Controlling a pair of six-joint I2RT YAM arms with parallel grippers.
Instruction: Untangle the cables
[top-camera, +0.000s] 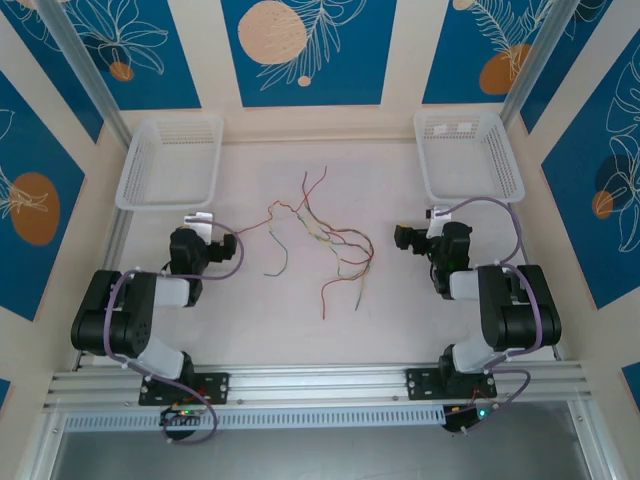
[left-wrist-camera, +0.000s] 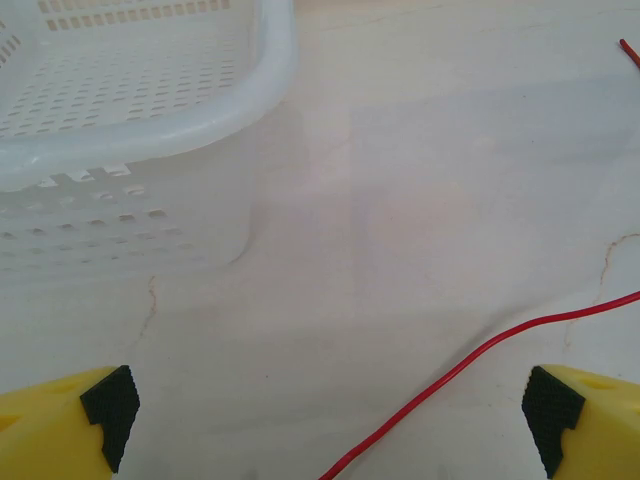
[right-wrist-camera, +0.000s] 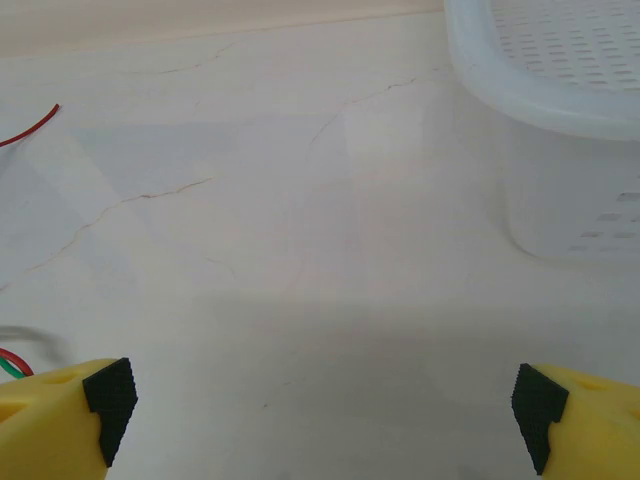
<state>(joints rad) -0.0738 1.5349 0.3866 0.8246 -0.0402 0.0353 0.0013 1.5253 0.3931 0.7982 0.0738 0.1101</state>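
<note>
Lying mid-way between the arms on the bench (top-camera: 400, 320), the cables (top-camera: 318, 237) ran mostly near-to-far. The left end effector (left-wrist-camera: 328, 420), fingers apart and empty, was nearer: a red strand (left-wrist-camera: 470, 355) apparently led rightward from its gap. The right end effector (right-wrist-camera: 322, 415), likewise apart, faced bare bench.

1. Two white perforated plastic baskets: left basket (top-camera: 165, 204), right basket (top-camera: 475, 193).
2. Two black robot arms: left arm (top-camera: 130, 310), right arm (top-camera: 515, 305).
3. Two yellow-fingered pincers: left pincer (left-wrist-camera: 330, 420), right pincer (right-wrist-camera: 325, 410).
4. Thin bendy wire cables (top-camera: 318, 236) — several strands in red, green, yellow and orange; the tangle hides the exact number.
5. One pale counter (top-camera: 300, 335).
</note>
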